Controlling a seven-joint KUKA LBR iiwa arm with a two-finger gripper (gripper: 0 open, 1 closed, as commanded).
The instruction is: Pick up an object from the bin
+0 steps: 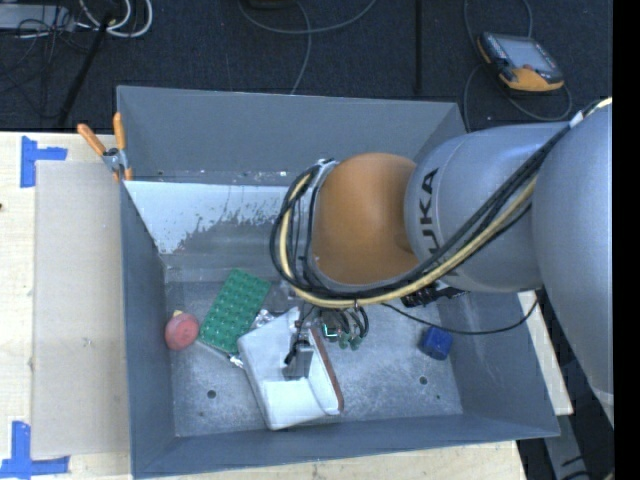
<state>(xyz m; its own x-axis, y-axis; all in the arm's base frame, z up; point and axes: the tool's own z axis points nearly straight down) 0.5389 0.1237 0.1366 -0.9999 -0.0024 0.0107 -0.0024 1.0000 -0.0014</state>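
My gripper (297,358) hangs low in the middle of the bin, under the arm's wrist. It is right over a white flat block with a brown edge (285,390) that lies near the bin's front wall, and it looks to be touching the block's top. A green studded plate (232,309) lies tilted just left of the gripper, one corner next to the white block.
A small pink-red ball (181,331) rests at the left of the bin floor, beside the green plate. A small blue block (435,343) lies on the floor to the right. The arm's wrist covers the middle and back of the bin.
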